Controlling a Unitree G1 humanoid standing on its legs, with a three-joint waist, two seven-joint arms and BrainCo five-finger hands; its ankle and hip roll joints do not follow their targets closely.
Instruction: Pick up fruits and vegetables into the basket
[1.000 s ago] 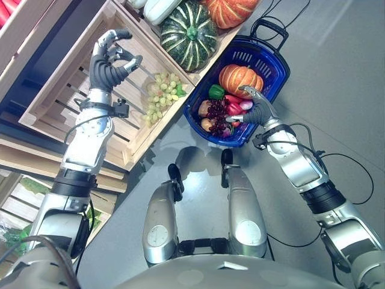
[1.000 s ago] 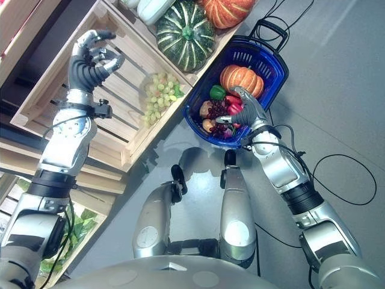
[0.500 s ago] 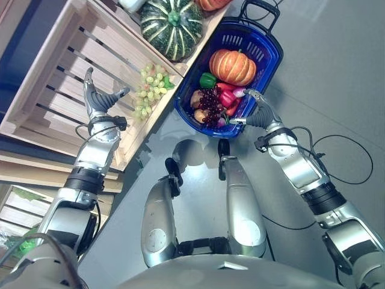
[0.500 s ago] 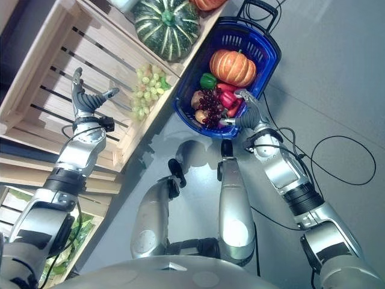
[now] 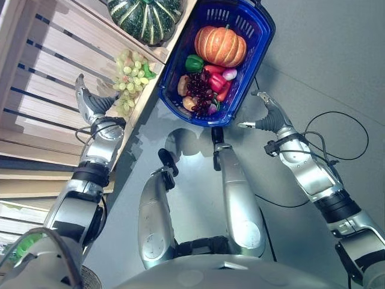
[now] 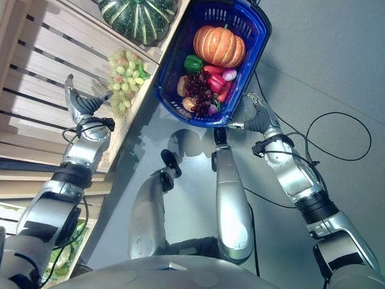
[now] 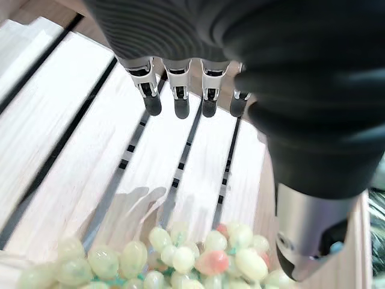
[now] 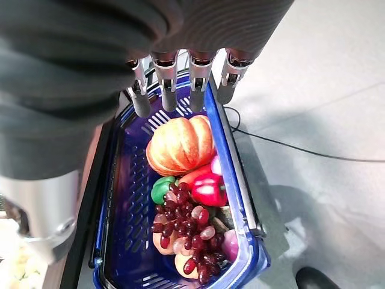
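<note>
both hands open: left hand (image 5: 90, 102) near grapes (image 5: 129, 66), apparently untouching.

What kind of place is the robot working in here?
Probably a mock grocery or produce stand: slatted wooden crates hold green grapes and a striped squash, and a blue shopping basket of produce sits on a grey floor.

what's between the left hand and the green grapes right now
Nothing visible. The left hand, fingers straight, hovers over the bare slats of the wooden crate, with the green grapes just beyond its fingertips. Only open slats lie between them.
</note>
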